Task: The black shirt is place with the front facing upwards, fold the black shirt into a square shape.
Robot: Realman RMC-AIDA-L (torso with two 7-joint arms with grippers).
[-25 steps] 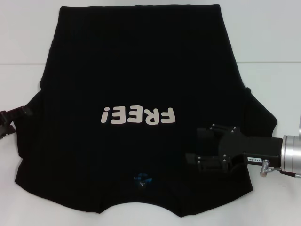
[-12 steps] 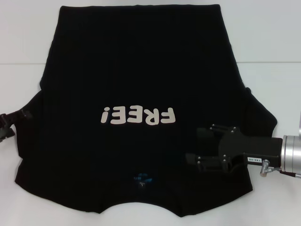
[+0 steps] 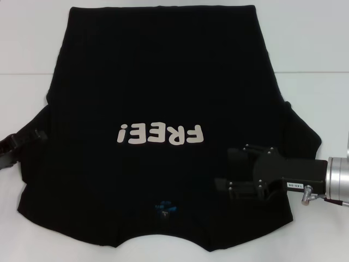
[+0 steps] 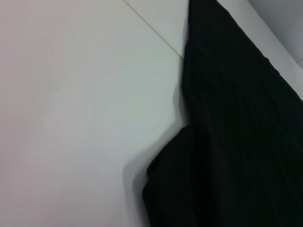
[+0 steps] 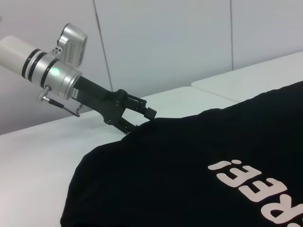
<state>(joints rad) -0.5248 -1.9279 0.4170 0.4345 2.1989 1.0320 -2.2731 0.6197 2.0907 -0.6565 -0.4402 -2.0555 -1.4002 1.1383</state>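
The black shirt [image 3: 158, 82] lies flat and front up on the white table [image 3: 311, 43]. Its white "FREE!" lettering [image 3: 160, 134] reads upside down, and its blue neck label [image 3: 164, 208] is at the near edge. My left gripper [image 3: 30, 143] is open at the edge of the shirt's left sleeve. It also shows in the right wrist view [image 5: 137, 119], with its jaws on either side of the sleeve's edge. My right gripper [image 3: 224, 168] is open, low over the shirt's near right part. The left wrist view shows the shirt's edge [image 4: 227, 142] on the table [image 4: 71, 118].
A seam [image 3: 316, 72] runs across the table beyond the shirt's right side. Bare table lies left and right of the shirt. Pale wall panels [image 5: 165, 42] stand behind the table in the right wrist view.
My left gripper has moved right, from beside the sleeve onto its edge. My right gripper and the shirt have not moved.
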